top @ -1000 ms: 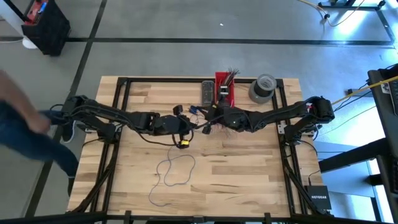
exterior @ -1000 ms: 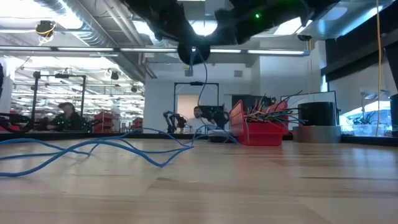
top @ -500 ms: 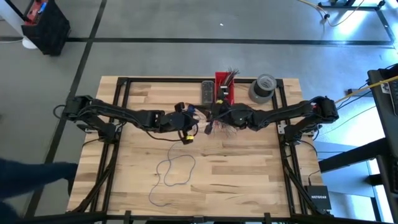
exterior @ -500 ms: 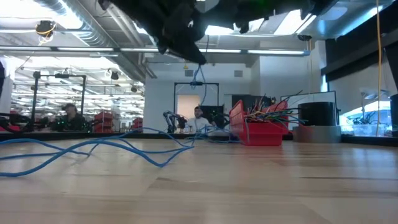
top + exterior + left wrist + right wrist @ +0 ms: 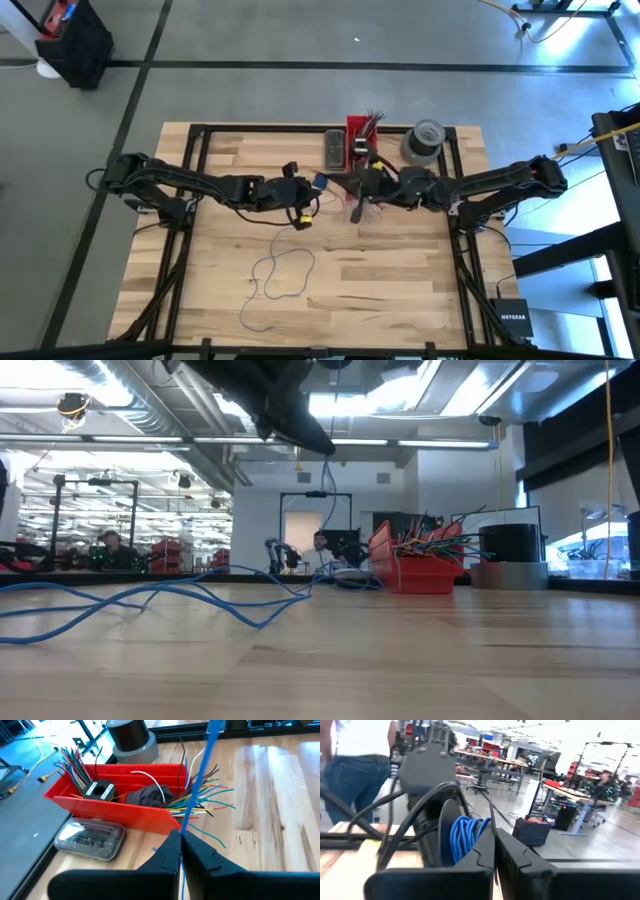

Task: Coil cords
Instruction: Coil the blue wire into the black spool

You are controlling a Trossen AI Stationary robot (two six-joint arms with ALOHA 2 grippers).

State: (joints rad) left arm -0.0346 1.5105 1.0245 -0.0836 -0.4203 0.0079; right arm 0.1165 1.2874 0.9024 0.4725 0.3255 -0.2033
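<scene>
While both arms meet over the middle of the table (image 5: 400, 300), just in front of the red bin (image 5: 120, 805), your left gripper (image 5: 181, 837) has its fingers pinched together on a blue cord (image 5: 197, 780), which runs up between the tips and off toward the bin side. In the low view that cord (image 5: 328, 510) hangs down from the arms and trails onto the wood, where the rest of it lies in loose blue loops (image 5: 150, 600) well to the side of the bin (image 5: 415, 572). From above, a thin cord (image 5: 280, 275) sits in an open loop on the table, well in front of the bin (image 5: 360, 140) on the near side. Your right gripper (image 5: 495, 840) looks closed too, fingers nearly touching, and you can't tell whether anything's actually between them; right past its tips is a coil of blue cord (image 5: 465, 835) wound on a black spool. Next to the bin you've got a grey tape roll (image 5: 422, 140) on one side and a clear plastic case (image 5: 90, 837) on the other, with multicoloured wire ends (image 5: 200, 802) spilling out of the bin.
</scene>
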